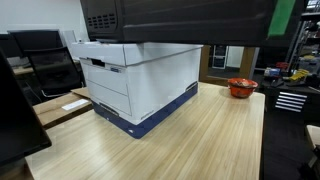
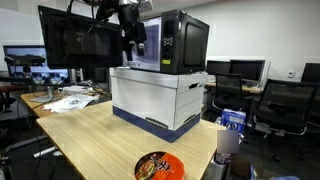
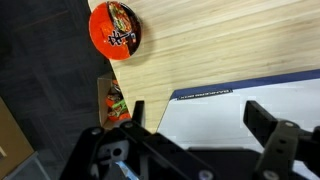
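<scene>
Gripper open, seemingly above white box

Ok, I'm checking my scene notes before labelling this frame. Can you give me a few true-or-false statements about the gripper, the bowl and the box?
1. The gripper is open and holds nothing. True.
2. The orange bowl sits on top of the box. False: it stands on the wooden table, apart from the box.
3. A black microwave stands on the white and blue box. True.
4. The box is on the floor. False: it rests on the table.
5. The gripper touches the bowl. False: it hangs near the top of the box, well away from the bowl.
</scene>
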Available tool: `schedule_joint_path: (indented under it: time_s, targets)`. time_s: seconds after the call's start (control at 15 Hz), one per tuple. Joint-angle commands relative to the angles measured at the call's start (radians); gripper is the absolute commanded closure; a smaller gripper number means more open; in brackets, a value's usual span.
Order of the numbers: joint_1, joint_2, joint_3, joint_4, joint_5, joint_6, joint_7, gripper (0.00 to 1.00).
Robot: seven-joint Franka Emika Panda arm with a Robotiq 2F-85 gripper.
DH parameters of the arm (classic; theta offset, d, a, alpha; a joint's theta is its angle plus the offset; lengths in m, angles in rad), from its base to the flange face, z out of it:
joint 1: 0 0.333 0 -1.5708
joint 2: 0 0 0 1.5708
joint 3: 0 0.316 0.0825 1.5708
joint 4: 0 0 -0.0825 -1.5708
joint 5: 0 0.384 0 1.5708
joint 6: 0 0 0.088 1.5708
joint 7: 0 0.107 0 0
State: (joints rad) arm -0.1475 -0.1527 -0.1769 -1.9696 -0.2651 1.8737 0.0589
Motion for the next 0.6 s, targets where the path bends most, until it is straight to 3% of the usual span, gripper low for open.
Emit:
schedule_joint_path:
  time_s: [0.0,0.2,0.53]
  targets:
    - [-0.006,-0.011,-0.004,0.029,0.019,-0.054,-0.128,0.00]
    - [-0.011,-0.013,-0.036,0.078,0.080,-0.082,-0.301,0.00]
    - [-0.020,-0.011,-0.065,0.154,0.101,-0.187,-0.406,0.00]
